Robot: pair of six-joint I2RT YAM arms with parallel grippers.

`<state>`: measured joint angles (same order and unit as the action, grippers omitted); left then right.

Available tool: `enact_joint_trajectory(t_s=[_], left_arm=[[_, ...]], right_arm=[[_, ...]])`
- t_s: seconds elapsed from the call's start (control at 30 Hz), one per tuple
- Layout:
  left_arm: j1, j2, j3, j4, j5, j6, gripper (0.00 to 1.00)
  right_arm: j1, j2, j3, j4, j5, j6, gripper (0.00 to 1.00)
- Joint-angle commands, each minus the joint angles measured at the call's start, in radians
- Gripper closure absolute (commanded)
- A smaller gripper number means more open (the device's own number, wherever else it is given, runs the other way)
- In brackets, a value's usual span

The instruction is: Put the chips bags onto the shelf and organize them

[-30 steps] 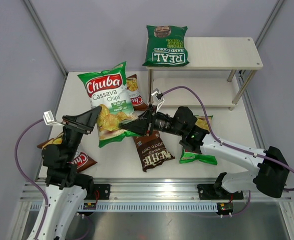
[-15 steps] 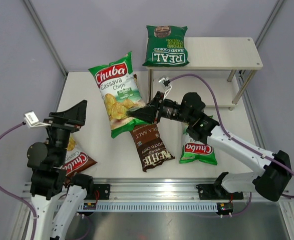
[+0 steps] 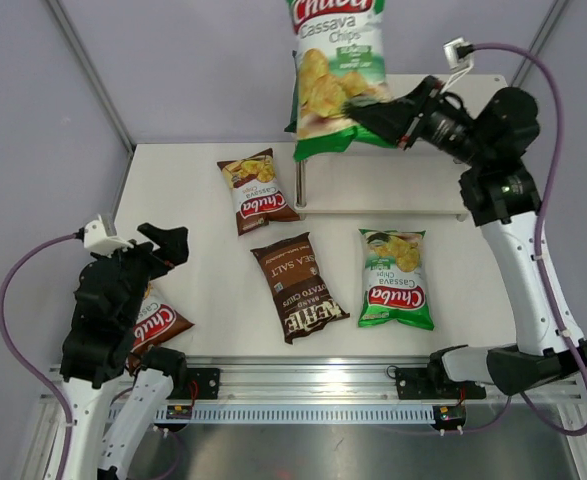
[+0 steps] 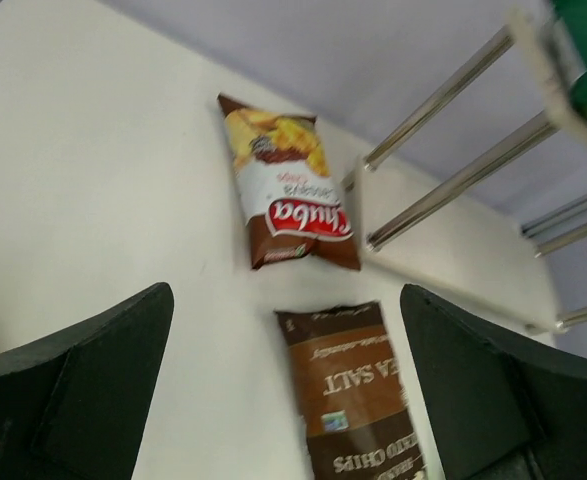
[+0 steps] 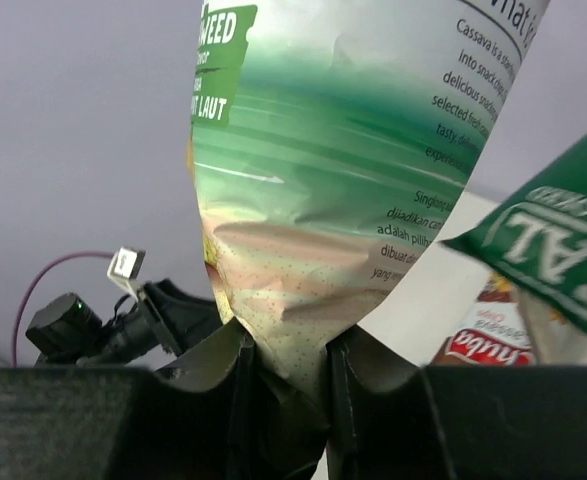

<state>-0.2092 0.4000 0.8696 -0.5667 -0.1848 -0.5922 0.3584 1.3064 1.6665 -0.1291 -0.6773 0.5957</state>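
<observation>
My right gripper (image 3: pixel 375 113) is shut on the bottom edge of a light green Chuba bag (image 3: pixel 336 70) and holds it high, in front of the shelf's (image 3: pixel 393 185) top board. The right wrist view shows the fingers pinching that bag (image 5: pixel 343 180), with the dark green REAL bag (image 5: pixel 545 250) just to the right. On the table lie a brown-red Chuba bag (image 3: pixel 258 190), the dark brown Kettle bag (image 3: pixel 298 287) and a second light green Chuba bag (image 3: pixel 395 280). My left gripper (image 3: pixel 163 245) is open and empty over the table's left side.
Another brown-red Chuba bag (image 3: pixel 160 325) lies partly under my left arm at the front left. The left wrist view shows the brown-red bag (image 4: pixel 288 200), the Kettle bag (image 4: pixel 358 390) and the shelf's silver legs (image 4: pixel 453 90). Grey walls enclose the table.
My right arm has lifted the light green Chuba bag from over the table's middle up and right to the shelf's top level. My left arm has shifted and lowered at the left.
</observation>
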Motion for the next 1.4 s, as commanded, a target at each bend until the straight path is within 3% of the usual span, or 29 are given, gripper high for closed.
enact_joint_trajectory(t_s=[0.0,0.17,0.33,0.63,0.73,1.13,1.37], left_arm=[[0.002,0.052,0.028,-0.075,0.063,0.130,0.01],[0.002,0.077,-0.015,-0.070,0.122,0.216,0.01],[0.002,0.050,-0.069,-0.061,0.148,0.241,0.01],[-0.056,0.036,-0.077,-0.058,0.154,0.252,0.01],[-0.064,0.031,-0.077,-0.059,0.157,0.252,0.01],[-0.079,0.034,-0.078,-0.059,0.169,0.256,0.01],[-0.081,0.037,-0.078,-0.061,0.170,0.256,0.01]], right_arm=[[-0.183,0.059,0.128,-0.077,-0.198,0.080,0.98],[-0.483,0.148,0.153,0.078,-0.410,0.302,0.96],[-0.665,0.213,0.125,0.295,-0.513,0.493,0.96],[-0.700,0.450,0.285,0.232,-0.715,0.497,0.99],[-0.719,0.464,0.276,0.226,-0.697,0.487,0.99],[-0.710,0.534,0.412,-0.329,-0.539,0.113,0.89],[-0.681,0.580,0.447,-0.385,-0.527,0.081,0.84]])
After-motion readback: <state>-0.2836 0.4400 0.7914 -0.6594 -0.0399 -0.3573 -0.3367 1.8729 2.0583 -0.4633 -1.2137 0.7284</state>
